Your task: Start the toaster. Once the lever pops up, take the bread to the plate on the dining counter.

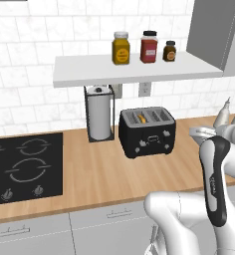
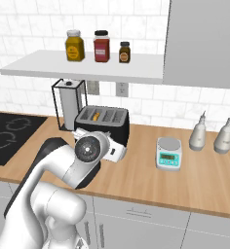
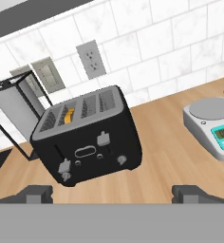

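Note:
The black toaster (image 1: 147, 132) stands on the wooden counter by the tiled wall, its front towards me. An orange-tan edge of bread (image 3: 69, 115) shows in its second slot (image 1: 142, 118) from the left. Two grey levers sit on the front face, one on each side of an oval button. My gripper (image 3: 115, 195) is open, hanging a short way in front of the toaster (image 3: 88, 137) and above the counter, with nothing between its fingertips. The plate and the dining counter are out of view.
A paper towel stand (image 1: 99, 113) is just left of the toaster, and a black cooktop (image 1: 25, 167) lies further left. A kitchen scale (image 2: 168, 153) and two grey bottles (image 2: 200, 132) stand to the right. A shelf (image 1: 134, 69) with jars hangs above.

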